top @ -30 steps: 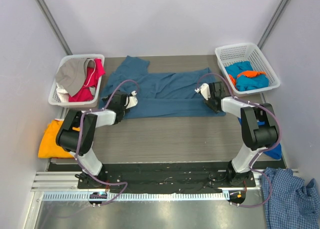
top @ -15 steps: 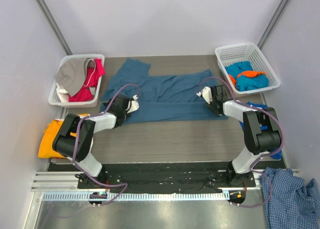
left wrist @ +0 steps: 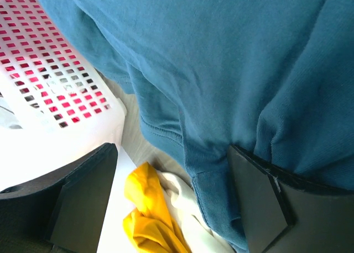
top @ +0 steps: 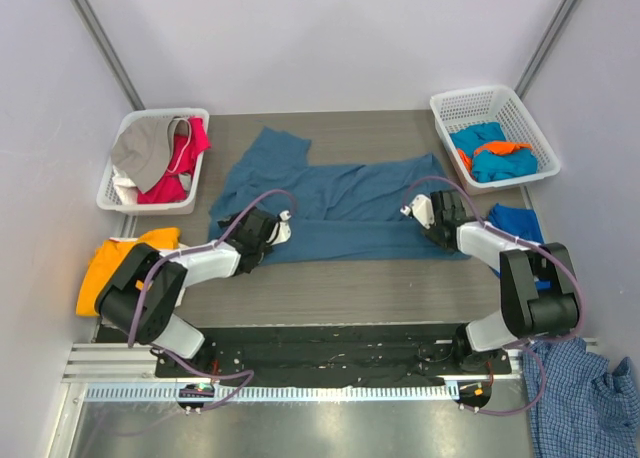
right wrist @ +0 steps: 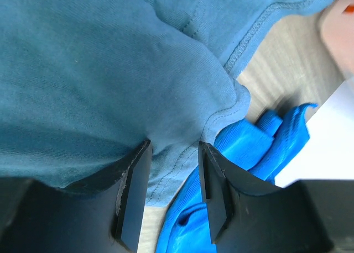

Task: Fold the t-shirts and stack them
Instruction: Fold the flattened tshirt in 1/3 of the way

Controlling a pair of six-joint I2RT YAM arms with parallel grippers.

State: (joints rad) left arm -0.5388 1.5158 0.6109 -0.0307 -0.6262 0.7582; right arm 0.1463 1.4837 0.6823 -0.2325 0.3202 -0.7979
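A large dark teal-blue t-shirt [top: 340,193] lies spread across the table, one sleeve pointing to the far left. My left gripper [top: 272,230] is at its near left hem. In the left wrist view its jaws [left wrist: 171,153] stand wide apart and the hem [left wrist: 221,198] hangs against the right finger [left wrist: 260,203]. My right gripper [top: 437,221] is at the near right hem. In the right wrist view [right wrist: 174,148] it is part open around a bunch of the teal cloth [right wrist: 110,87]. An orange t-shirt [top: 105,268] lies off the table's left edge and shows below the left jaws [left wrist: 146,209].
A white mesh basket [top: 150,115] at the far left holds a red [top: 182,158] and a grey [top: 140,148] garment. Another basket [top: 480,93] at the far right holds turquoise and orange ones. A bright blue t-shirt [top: 518,221] lies beside the right gripper. A checked shirt [top: 580,388] lies near right.
Both grippers have moved toward the near edge, and the teal shirt's near hem has come with them. The whole shirt has slid nearer.
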